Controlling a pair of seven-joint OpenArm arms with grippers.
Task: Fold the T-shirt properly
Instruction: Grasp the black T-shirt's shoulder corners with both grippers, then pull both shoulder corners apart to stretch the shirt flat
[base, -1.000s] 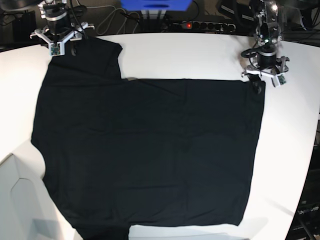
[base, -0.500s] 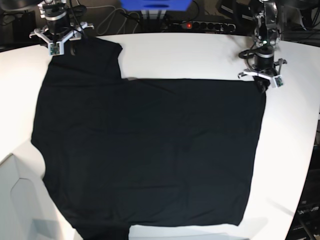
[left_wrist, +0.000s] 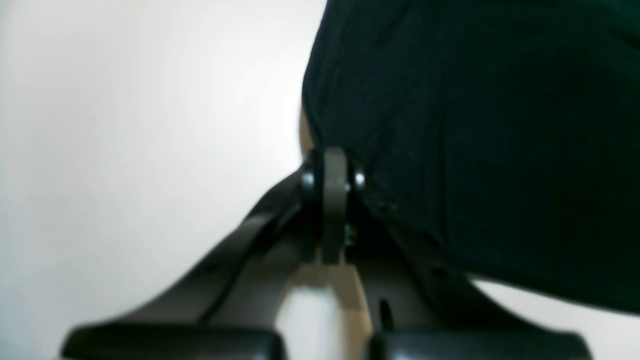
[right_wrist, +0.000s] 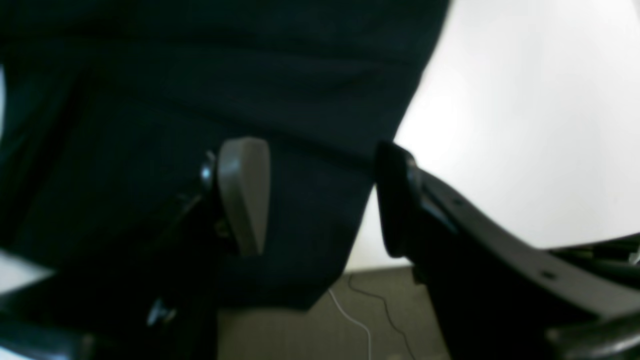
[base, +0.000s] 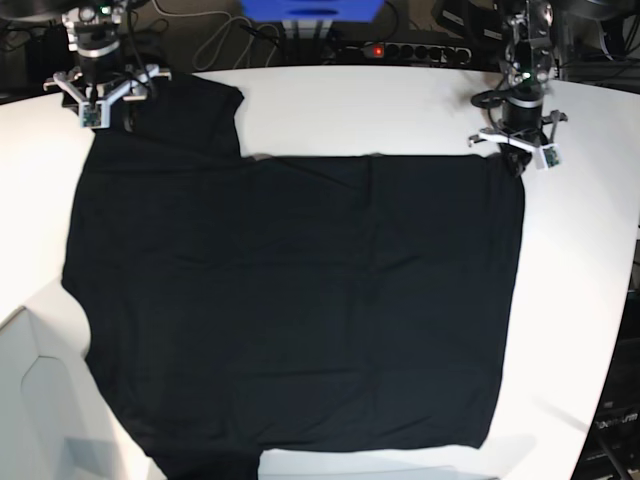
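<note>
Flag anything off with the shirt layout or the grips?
Nothing damaged or spilled. The T-shirt lies flat on the table, but its near-left edge hangs past the table's cut-out corner. The left gripper is shut on the shirt's corner; the right gripper straddles a sleeve edge, jaws open.

The T-shirt (base: 290, 300) is plain black on a white table (base: 360, 110).

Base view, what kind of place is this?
Probably a robotics lab bench: a white table bearing a spread black cloth T-shirt, with a black power strip and loose cables behind.
</note>
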